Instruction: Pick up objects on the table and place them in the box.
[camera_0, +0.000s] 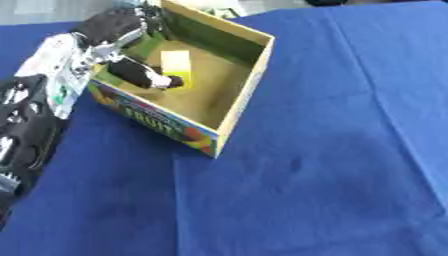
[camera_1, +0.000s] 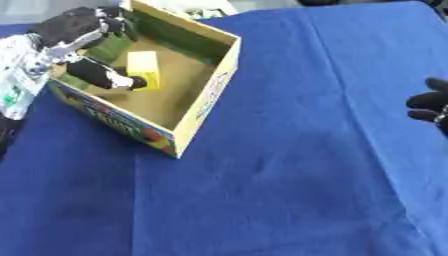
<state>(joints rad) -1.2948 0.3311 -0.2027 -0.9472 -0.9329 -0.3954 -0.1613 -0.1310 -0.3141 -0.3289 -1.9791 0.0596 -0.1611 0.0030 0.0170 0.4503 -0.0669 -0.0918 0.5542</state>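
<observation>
- Blue cloth (camera_0: 332, 150) covers the whole table, creased in long folds, with a pale floor strip showing at the far edge.
- At the far left stands an open cardboard box (camera_0: 249, 70), set askew; its outer near wall carries fruit pictures and lettering, and its inner walls are partly green.
- Inside the box a yellow block (camera_0: 177, 67) lies on the brown floor, towards the far left part.
- The left hand (camera_0: 118, 30) reaches over the box's left wall from the left side, arm running down the left edge of the view.
- A dark finger or thumb (camera_0: 140, 74) of that hand stretches down into the box, its tip just beside or touching the yellow block's near left edge; I cannot tell whether the hand has hold of the block.
- The right hand (camera_1: 431, 107) shows only as dark fingers at the right edge of the right eye view, well apart from the box; how far open it is cannot be told.
</observation>
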